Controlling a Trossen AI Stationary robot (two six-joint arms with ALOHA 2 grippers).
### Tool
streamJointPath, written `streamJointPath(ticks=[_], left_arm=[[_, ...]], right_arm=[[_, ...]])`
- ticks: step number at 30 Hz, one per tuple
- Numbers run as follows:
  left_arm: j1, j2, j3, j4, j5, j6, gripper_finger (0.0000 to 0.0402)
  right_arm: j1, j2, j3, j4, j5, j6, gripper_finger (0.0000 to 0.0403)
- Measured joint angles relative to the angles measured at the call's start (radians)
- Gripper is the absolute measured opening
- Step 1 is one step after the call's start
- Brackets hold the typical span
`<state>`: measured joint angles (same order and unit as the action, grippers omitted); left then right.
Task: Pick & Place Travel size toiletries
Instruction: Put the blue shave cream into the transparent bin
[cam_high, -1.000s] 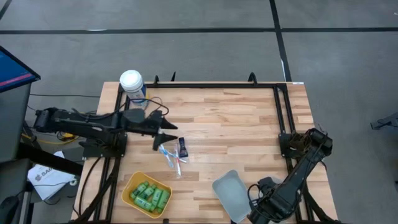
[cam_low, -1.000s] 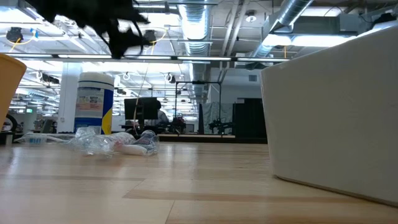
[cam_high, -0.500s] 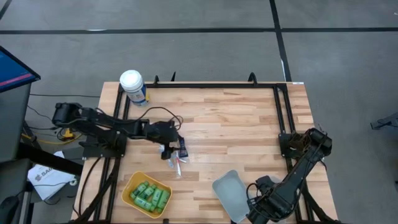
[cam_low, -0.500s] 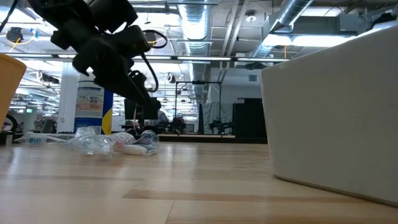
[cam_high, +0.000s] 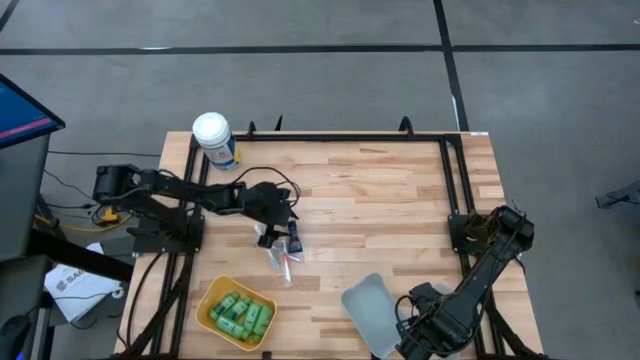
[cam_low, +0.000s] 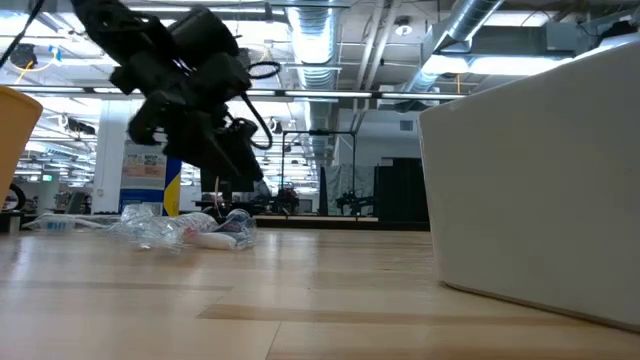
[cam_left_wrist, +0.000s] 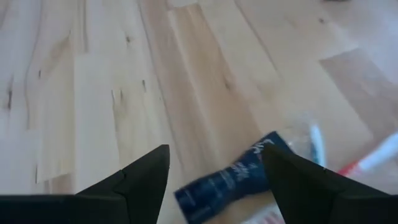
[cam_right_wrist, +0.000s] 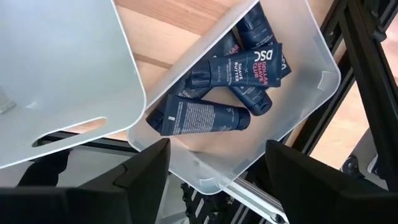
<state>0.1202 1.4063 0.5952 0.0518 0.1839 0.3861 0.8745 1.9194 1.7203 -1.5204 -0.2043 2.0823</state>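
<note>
The left claw (cam_left_wrist: 214, 171) hangs spread, with a navy tube (cam_left_wrist: 231, 183) lying on the worktop (cam_left_wrist: 93, 74) just below its tips. The right claw (cam_right_wrist: 214, 165) is spread above a clear bin (cam_right_wrist: 311, 93) of navy tubes.

left arm (cam_high: 190, 195): black, looped cable | right arm (cam_high: 480, 270): black | claw fingers (cam_left_wrist: 140, 180): dark, pointed

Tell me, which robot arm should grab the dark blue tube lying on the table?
The left. Its open left gripper hovers right above the navy tube, while the right gripper waits far off by the clear bin.
</note>
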Motion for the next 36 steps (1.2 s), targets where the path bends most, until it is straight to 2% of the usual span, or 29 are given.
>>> streamJointPath(ticks=[7, 13, 18, 23, 28, 31, 34, 36], left_arm=[[0.028, 0.134, 0.081, -0.006, 0.016, 0.066, 0.0253], [0.027, 0.205, 0.096, -0.020, 0.020, 0.082, 0.0253], [0.027, 0.201, 0.098, -0.074, 0.024, 0.076, 0.0253], [0.027, 0.184, 0.096, -0.109, 0.015, -0.023, 0.0253], [0.027, 0.111, 0.094, -0.141, 0.000, -0.036, 0.0253], [0.036, 0.050, 0.095, -0.131, -0.088, -0.158, 0.0253], [0.061, 0.011, 0.095, -0.143, -0.184, -0.400, 0.0253], [0.074, -0.007, 0.095, -0.146, -0.204, -0.527, 0.0253]], right_arm=[[0.000, 0.000, 0.000, 0.020, 0.000, -0.025, 0.0255], [0.003, 0.000, 0.000, 0.041, 0.000, -0.024, 0.0255], [0.003, 0.000, 0.000, 0.040, 0.005, -0.024, 0.0255], [0.006, 0.000, 0.000, 0.041, 0.030, -0.023, 0.0255], [0.007, 0.000, 0.000, 0.040, 0.065, -0.021, 0.0255], [0.007, 0.000, 0.000, 0.039, 0.083, -0.021, 0.0255], [0.006, 0.000, 0.000, 0.037, 0.098, -0.019, 0.0255], [0.006, 0.000, 0.000, 0.037, 0.118, -0.007, 0.0255]])
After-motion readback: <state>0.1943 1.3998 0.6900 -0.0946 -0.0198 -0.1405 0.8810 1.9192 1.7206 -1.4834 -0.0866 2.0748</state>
